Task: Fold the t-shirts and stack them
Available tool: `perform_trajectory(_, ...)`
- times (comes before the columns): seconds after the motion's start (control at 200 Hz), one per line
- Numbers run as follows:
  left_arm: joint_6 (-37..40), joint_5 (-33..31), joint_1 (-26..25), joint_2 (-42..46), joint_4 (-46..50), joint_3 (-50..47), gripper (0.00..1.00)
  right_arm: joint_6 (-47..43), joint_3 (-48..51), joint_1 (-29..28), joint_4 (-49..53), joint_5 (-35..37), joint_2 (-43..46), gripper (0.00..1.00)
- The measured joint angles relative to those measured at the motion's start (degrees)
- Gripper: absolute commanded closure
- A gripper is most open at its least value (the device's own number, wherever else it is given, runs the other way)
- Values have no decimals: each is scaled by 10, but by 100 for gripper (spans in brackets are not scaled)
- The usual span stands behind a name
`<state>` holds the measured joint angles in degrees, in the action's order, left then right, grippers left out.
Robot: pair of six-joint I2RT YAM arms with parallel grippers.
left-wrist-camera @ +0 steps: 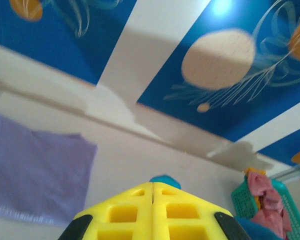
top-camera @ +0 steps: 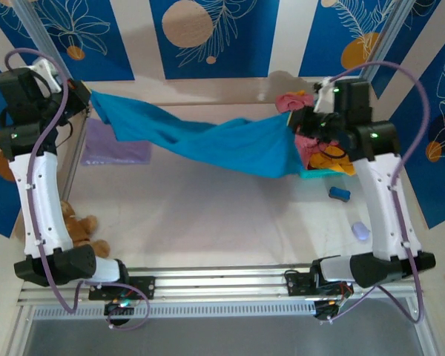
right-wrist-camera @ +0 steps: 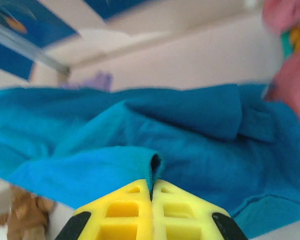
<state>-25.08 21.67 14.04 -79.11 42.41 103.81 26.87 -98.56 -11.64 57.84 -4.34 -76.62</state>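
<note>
The teal-blue cotton t-shirt (top-camera: 230, 144) is off the pale table (top-camera: 208, 215), strung like a hammock between the two arms above the far half of the surface. The left gripper (top-camera: 85, 100), up by the far-left corner, has its yellow fingers pressed together with a small tab of teal cloth poking out at the tips in its wrist view. The right gripper (top-camera: 302, 122), near the far-right corner, is likewise clamped on a rolled hem of the same shirt. The garment's long axis therefore runs left to right from one claw to the other. It sags and twists in the middle, and the bulk of the cloth hangs nearer the right arm. Bare table lies below and toward the near edge, so laying the shirt flat looks like a matter of both arms lowering together, neither being better placed than the other. A pale lavender shirt (top-camera: 115, 144) lies flat at the far-left corner, just under the left end. The turquoise plastic mesh basket (left-wrist-camera: 242, 200) at the far-right corner holds rose-pink cloth (left-wrist-camera: 262, 187) and orange cloth (top-camera: 334, 159).
</note>
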Motion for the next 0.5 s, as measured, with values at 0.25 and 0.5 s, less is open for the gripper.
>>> perform_trajectory(0.25, 35, -9, 1, 75, 23, -250, 100, 24, 252, -16, 12, 5, 61, 100)
perform_trajectory(0.5, 47, -9, 1, 144, 39, -374, 100, 43, 311, -23, 31, 2, 131, 100)
